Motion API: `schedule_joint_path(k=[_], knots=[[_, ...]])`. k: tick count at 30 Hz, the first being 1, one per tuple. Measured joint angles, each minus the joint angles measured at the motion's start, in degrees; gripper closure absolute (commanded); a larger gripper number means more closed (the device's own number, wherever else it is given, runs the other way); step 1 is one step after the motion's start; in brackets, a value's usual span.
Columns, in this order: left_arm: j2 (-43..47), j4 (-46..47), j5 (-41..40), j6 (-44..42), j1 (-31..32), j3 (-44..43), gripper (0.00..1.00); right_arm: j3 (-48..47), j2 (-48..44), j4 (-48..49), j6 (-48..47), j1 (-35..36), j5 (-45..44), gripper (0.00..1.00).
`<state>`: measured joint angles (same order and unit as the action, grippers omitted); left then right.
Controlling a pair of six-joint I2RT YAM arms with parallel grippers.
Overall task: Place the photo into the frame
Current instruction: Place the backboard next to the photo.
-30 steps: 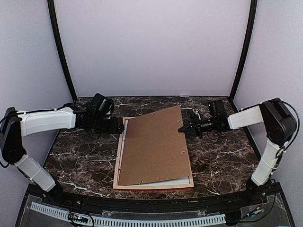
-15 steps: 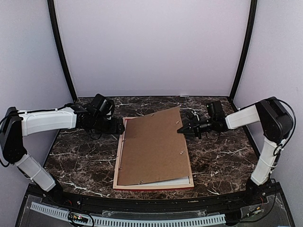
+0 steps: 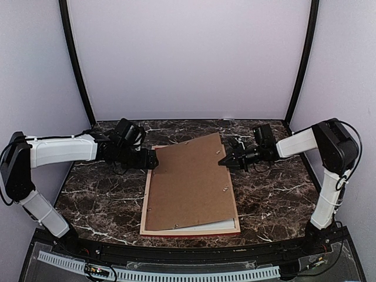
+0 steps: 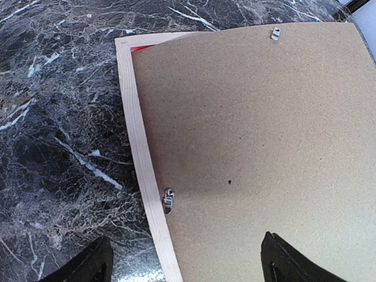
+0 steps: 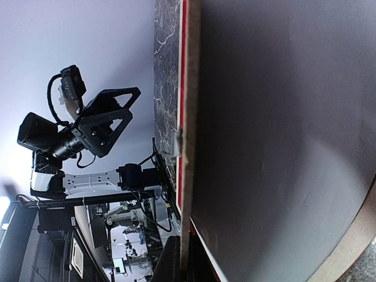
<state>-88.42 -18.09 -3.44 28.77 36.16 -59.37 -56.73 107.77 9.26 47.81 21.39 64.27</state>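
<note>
Lying face-down near the middle of the marble table point(image 3: 100, 200), the frame point(image 3: 144, 207) shows you its pale wood back, long sides running near to far. The brown backing board point(image 3: 188, 185) sits on it askew. Its near edge lies inside the rails and its far right corner is swung out past the frame's far edge.

Your right gripper point(image 3: 225, 161) is pinched tight on the board's right edge, toward the far end. The right wrist view sees that edge side-on, with a red strip of the frame beside it.

Your left gripper point(image 3: 151, 160) hovers at the frame's far left corner, jaws spread wide and empty. Its fingers point(image 4: 94, 267) straddle the left rail by a metal turn clip point(image 4: 168, 200).

Photo — a white sheet point(image 3: 220, 225) peeks out under the board at the frame's near right corner. You cannot tell whether it is the photo's back or a mat.
</note>
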Motion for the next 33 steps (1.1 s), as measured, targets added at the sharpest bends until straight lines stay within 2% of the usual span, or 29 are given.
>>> schedule_joint_path(k=[13, 24, 33], knots=[[-2.3, 2.3, 4.7, 0.2, 0.4, 1.6, 0.10, -1.2, 0.0, -4.3, -3.3, 0.0, -1.7, 1.00], [-2.5, 3.3, 5.4, 1.4, 1.4, 3.0, 0.10, -1.9, 0.0, -6.9, -5.5, 0.2, -3.9, 0.93], [-2.7, 3.3, 4.7, 2.1, 1.4, 3.5, 0.10, -1.9, 0.0, -9.6, -6.9, 0.9, -8.6, 0.82]])
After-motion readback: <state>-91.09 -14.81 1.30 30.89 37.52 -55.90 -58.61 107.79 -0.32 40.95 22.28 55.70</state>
